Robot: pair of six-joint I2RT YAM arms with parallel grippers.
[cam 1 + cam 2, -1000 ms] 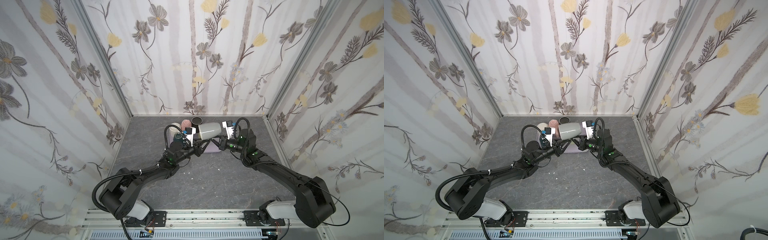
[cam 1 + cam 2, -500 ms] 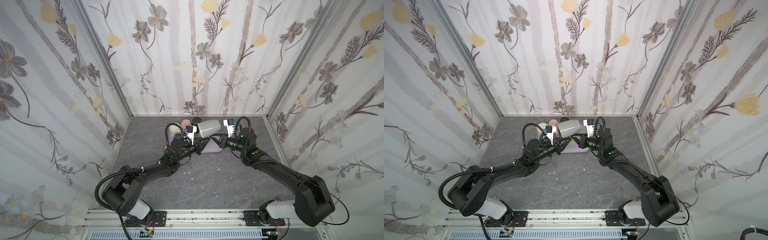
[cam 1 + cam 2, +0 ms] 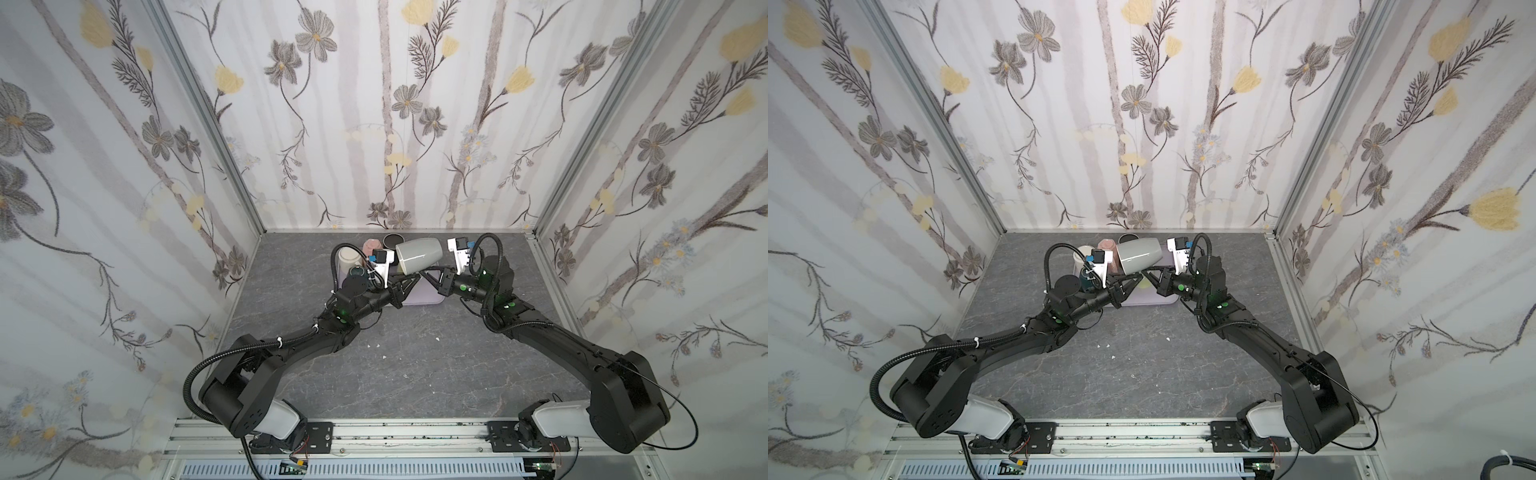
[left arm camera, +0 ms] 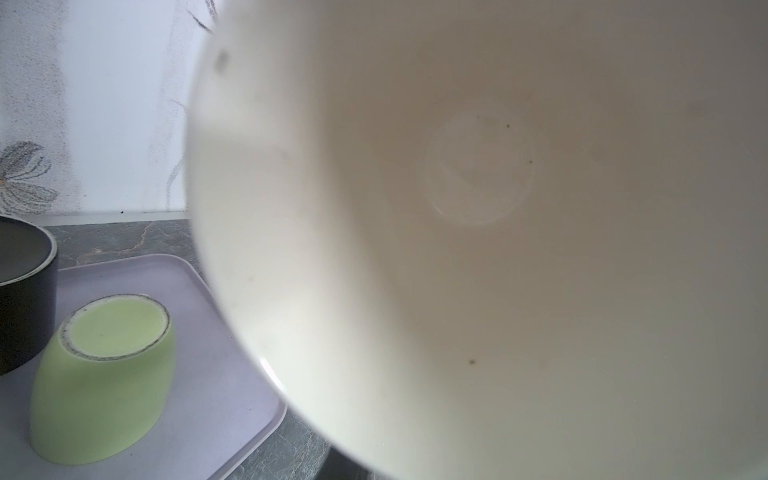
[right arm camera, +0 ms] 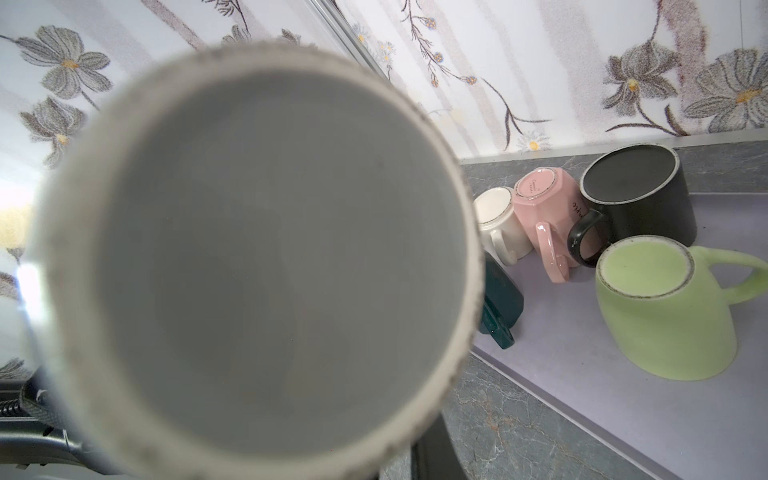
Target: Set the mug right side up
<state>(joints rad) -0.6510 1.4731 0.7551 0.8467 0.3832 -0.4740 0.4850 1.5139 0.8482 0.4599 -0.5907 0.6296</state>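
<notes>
Under mug [image 3: 417, 255]: left claw [image 3: 409, 279], right claw [image 3: 425, 274]

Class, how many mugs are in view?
6: grey mug held aloft; white mug, pink mug, black mug, green mug, teal mug at the tray. More may be hidden.

Mug [image 3: 417, 256], grey outside and white within, lay sideways in the air, mouth facing the left gripper [image 3: 411, 277], base facing the right gripper [image 3: 424, 275], both just beneath it.

soft even daylight; wrist views blurred by the close mug [image 4: 478, 249]
</notes>
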